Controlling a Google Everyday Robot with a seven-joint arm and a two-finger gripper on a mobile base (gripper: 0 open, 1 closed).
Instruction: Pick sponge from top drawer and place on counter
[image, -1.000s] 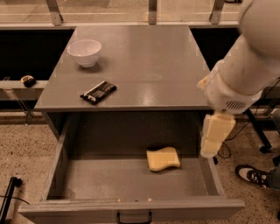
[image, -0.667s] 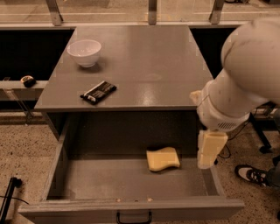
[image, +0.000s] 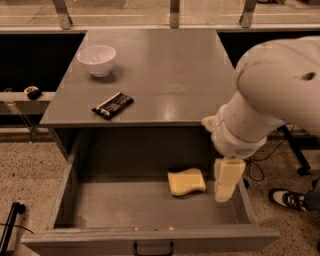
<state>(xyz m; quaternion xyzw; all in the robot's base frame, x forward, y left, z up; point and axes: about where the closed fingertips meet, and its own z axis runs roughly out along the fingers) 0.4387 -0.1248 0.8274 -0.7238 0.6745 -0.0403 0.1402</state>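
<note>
The top drawer (image: 145, 212) stands pulled out below the counter (image: 165, 75), its dark handle at the bottom edge. The pale-yellow sponge (image: 186, 181) lies flat on the drawer floor, right of centre. My gripper (image: 226, 187) hangs from the big white arm on the right, inside the drawer's right side, just right of the sponge and apart from it. It holds nothing that I can see.
A white bowl (image: 97, 60) stands at the counter's back left. A black snack bar (image: 113, 104) lies near the counter's front left. A shoe (image: 287, 198) and cables are on the floor at right. A rail runs behind the counter.
The arm has swung left and forward, filling more of the right side. The gripper has moved lower into the drawer and closer to the sponge. The sponge has not moved.
</note>
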